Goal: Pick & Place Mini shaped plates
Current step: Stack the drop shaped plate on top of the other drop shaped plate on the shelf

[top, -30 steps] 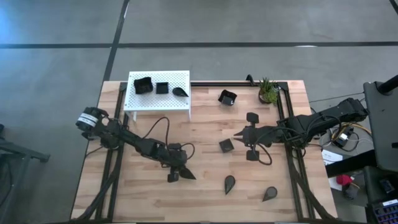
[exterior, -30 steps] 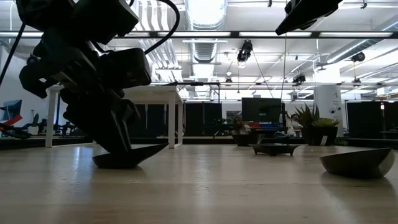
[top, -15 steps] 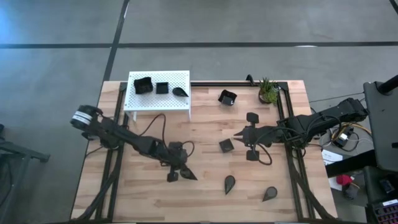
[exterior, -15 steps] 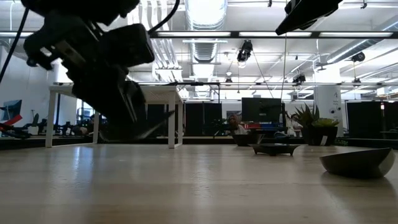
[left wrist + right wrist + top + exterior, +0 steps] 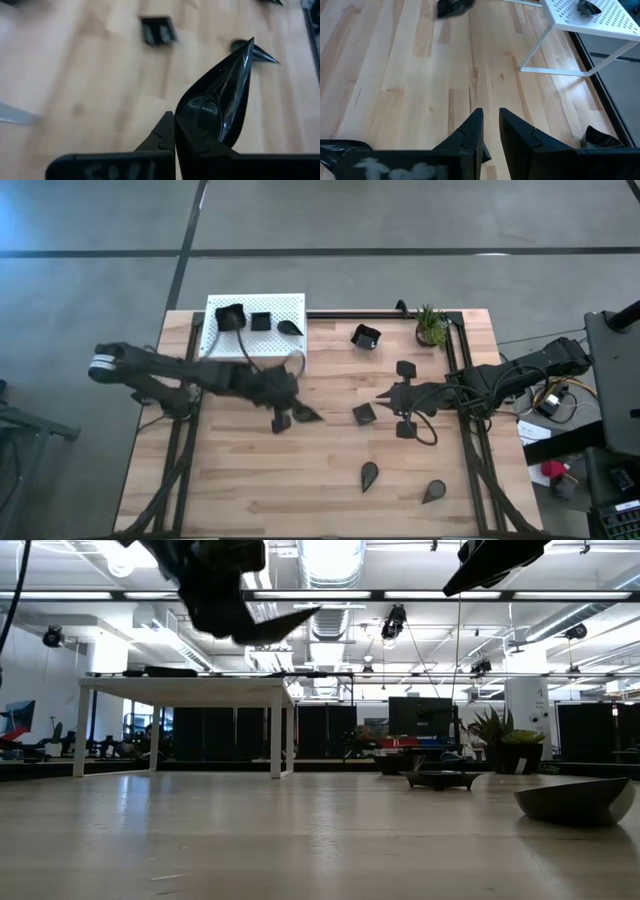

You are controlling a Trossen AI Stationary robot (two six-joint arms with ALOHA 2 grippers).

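Left gripper (image 5: 175, 137) is clamped on a teardrop plate (image 5: 220, 100), its fingers pinched together over the plate's rounded end, so the pointed tip juts forward and up. From above, this gripper (image 5: 283, 417) hangs over the middle of the table (image 5: 330, 490), near the white platform (image 5: 285, 308), and in the low view the plate (image 5: 270, 620) is well clear of the wood, level with the platform's top or higher. Judging by the gloss, the dish is hard, stiff and slick, likely light, and probably brittle if dropped; a thin rim is the only real purchase, and a grip at one end leaves the long tip free to swing or slip, so a firm, steady pinch and a gentle set-down seem wise. Three plates already sit on the platform: a large one (image 5: 230, 317), a small square (image 5: 260, 321) and a teardrop (image 5: 291, 327). Others lie loose on the table, among them two teardrops (image 5: 369, 475) (image 5: 434, 492) near the front edge. Right gripper (image 5: 388, 396) waits at the table's right side near a square plate (image 5: 364, 414), its fingers a narrow gap apart and holding nothing.
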